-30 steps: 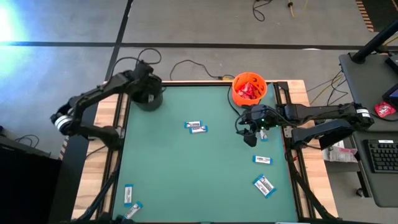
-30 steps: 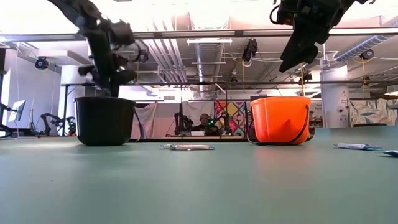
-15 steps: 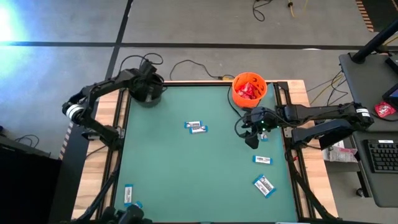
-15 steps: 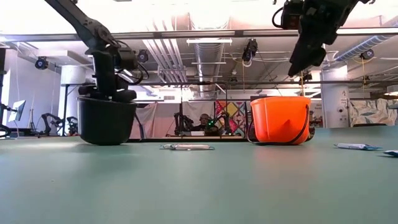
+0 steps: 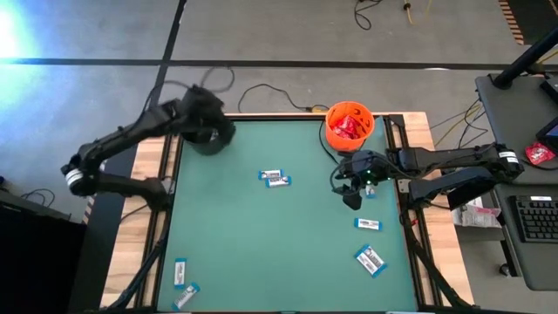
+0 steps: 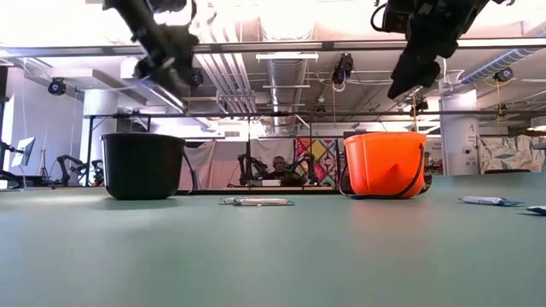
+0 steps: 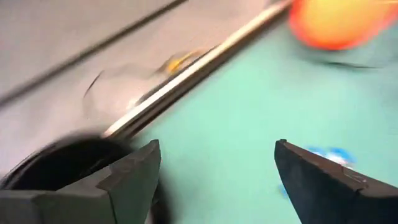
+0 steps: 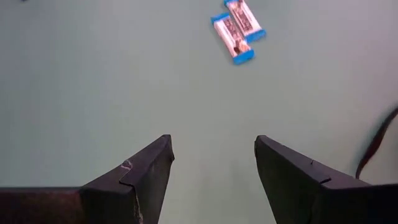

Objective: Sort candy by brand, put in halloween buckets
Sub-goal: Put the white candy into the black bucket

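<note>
The black bucket [image 5: 209, 138] stands at the table's far left and the orange bucket [image 5: 350, 124], with red candy [image 5: 348, 128] in it, at the far right. White-and-blue candy bars lie on the green mat: a pair [image 5: 274, 178] mid-table, singles at the right [image 5: 368, 225] [image 5: 370, 260] and near left [image 5: 180, 273]. My left gripper [image 7: 214, 180] hangs open and empty above the black bucket [image 6: 143, 166]. My right gripper [image 8: 211, 168] hovers open over the mat just near of the orange bucket, with the pair of bars [image 8: 236, 31] ahead of it.
A dark cable [image 5: 261, 92] runs behind the table's far edge. Wooden rails [image 5: 166, 174] border the mat on both sides. A desk with a keyboard [image 5: 532, 218] stands off the right side. The mat's middle and near part hold only scattered bars.
My left gripper dipped down to the black bucket's rim, then rose well above it and tipped over. My right gripper has stayed about where it was.
</note>
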